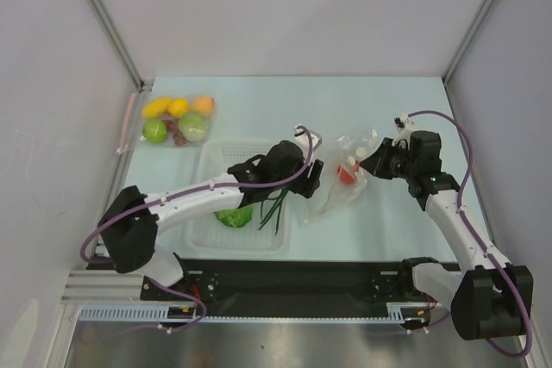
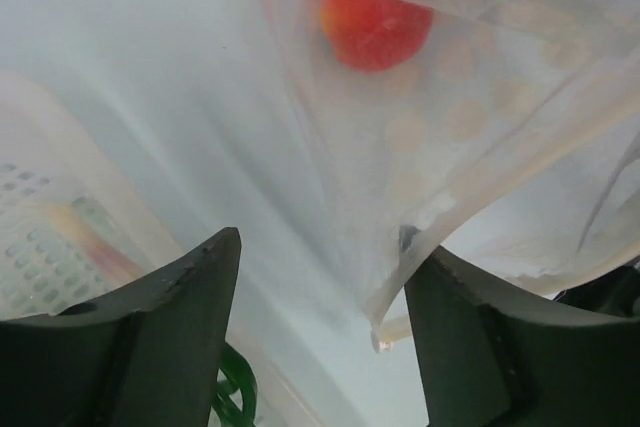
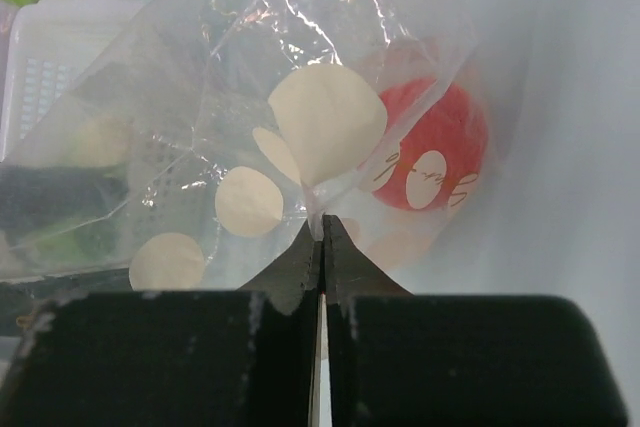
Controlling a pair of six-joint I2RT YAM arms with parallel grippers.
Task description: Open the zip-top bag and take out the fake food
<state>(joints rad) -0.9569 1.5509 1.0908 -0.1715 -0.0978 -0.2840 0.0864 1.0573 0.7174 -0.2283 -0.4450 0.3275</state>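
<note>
You have the bag [image 1: 345,180] a little right of the desk's [image 1: 405,109] middle, about halfway between the near and far edges, lifted and crumpled. Your right gripper [image 3: 322,232] is pinched tight on a fold of its film. Inside it, the tomato [image 3: 440,147] sits by that pinch, with round white pieces [image 3: 325,122] beside it. Your left gripper [image 2: 320,247] stands wide at the bag's left side, and the bag's lower corner hangs between its fingers, close to one; you cannot tell whether it touches. Bare desk runs from the bag to the far edge and to the right edge. Just left of the bag is the basket [image 1: 216,157], near the near edge, holding the lettuce [image 1: 233,215] and the stalks [image 1: 276,206]. Toward the far left corner lies a pouch [image 1: 177,120] of round fruits.
</note>
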